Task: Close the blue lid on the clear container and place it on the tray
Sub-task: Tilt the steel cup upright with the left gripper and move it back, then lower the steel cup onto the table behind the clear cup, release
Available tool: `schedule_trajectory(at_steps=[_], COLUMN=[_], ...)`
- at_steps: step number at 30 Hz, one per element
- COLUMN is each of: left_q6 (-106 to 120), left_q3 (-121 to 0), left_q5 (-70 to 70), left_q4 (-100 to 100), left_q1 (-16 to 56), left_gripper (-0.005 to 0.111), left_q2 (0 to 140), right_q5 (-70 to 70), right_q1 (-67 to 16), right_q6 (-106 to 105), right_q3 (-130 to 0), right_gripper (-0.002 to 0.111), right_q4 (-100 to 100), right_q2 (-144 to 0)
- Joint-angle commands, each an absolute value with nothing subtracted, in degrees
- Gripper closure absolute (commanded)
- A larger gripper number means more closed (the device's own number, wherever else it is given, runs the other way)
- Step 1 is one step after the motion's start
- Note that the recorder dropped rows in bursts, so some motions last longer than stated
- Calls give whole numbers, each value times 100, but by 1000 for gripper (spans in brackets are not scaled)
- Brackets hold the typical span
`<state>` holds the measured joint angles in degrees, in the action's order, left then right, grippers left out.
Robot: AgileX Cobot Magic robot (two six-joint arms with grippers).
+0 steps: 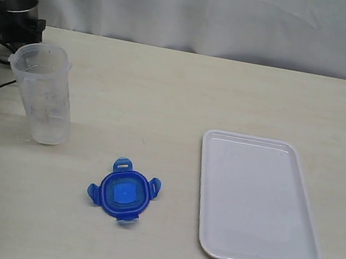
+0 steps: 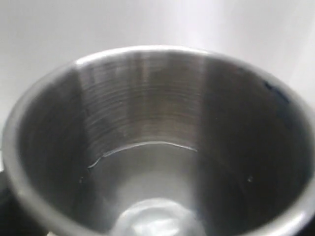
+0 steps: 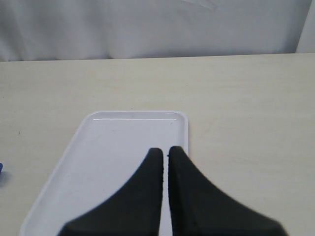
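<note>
**Blue lid flat on the desk, not on the container**

The blue lid [image 1: 123, 190] lies flat on the desk [image 1: 167, 88]. There is one lid, and it has four little flaps sticking out. It sits between the clear container [image 1: 43, 92] and the tray [image 1: 258, 198], and it touches neither one.

There is one clear container. It stands up straight on the left side of the desk, and its top is open.

There is one white tray. It lies flat on the right side.

There is one shiny metal cup [image 1: 21, 3], at the far left behind the container. The left wrist view looks right down into it.

There are two hands. The left hand [image 1: 4, 20] is a dark shape by the metal cup, and I cannot tell if its fingers are apart or holding the cup. The right hand [image 3: 165, 152] is back from the tray, facing it, with its two black fingers pressed together, holding nothing.
</note>
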<state>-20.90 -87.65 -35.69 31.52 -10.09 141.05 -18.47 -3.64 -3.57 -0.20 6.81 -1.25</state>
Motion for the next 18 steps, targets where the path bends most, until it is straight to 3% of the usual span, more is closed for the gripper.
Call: schedule_trajectory(at_steps=[1, 18], left_q6=[-2117, -2577], left_q3=[-8811, -8811], left_q5=[-3567, -2412], left_q4=[3100, 3697], left_q1=[-994, -994], left_gripper=[16, 16], left_q2=[14046, 13981], right_q5=[-1826, -1826], right_q1=[-387, -387], right_q6=[-348, -348], right_q3=[0, 0], right_gripper=[104, 104], right_q4=[678, 678], right_q2=[-128, -128])
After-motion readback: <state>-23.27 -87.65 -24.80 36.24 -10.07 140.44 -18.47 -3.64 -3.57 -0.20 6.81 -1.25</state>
